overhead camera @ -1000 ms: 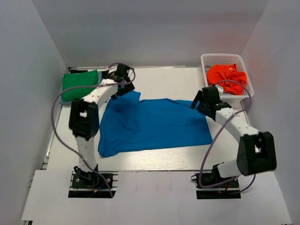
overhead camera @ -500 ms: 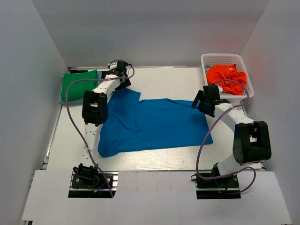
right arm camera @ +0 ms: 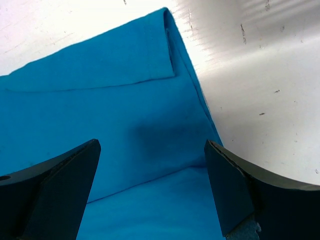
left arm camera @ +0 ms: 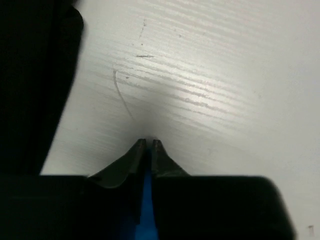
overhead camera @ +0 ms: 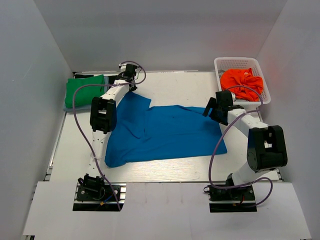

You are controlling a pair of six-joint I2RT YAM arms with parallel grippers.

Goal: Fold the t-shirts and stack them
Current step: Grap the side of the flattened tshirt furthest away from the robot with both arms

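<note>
A bright blue t-shirt (overhead camera: 165,132) lies spread flat on the white table (overhead camera: 175,85). My left gripper (overhead camera: 132,88) is at the shirt's far left corner. In the left wrist view it (left arm camera: 148,145) is shut on a thin strip of the blue cloth (left arm camera: 145,200), its tips down at the tabletop. Over the shirt's far right corner my right gripper (overhead camera: 210,111) hangs open; the right wrist view shows its fingers (right arm camera: 151,145) wide apart above the blue fabric (right arm camera: 125,115), gripping nothing. A folded green t-shirt (overhead camera: 84,90) lies at the far left. An orange t-shirt (overhead camera: 242,81) sits bunched in the basket.
The white mesh basket (overhead camera: 220,62) stands at the far right corner, close behind the right arm. White walls enclose the table on three sides. A dark shape (left arm camera: 30,75) fills the left side of the left wrist view; I cannot tell what it is.
My left gripper has reached farther back to the blue shirt's far left corner and shut on the cloth. The right gripper has stayed open in nearly the same place.
</note>
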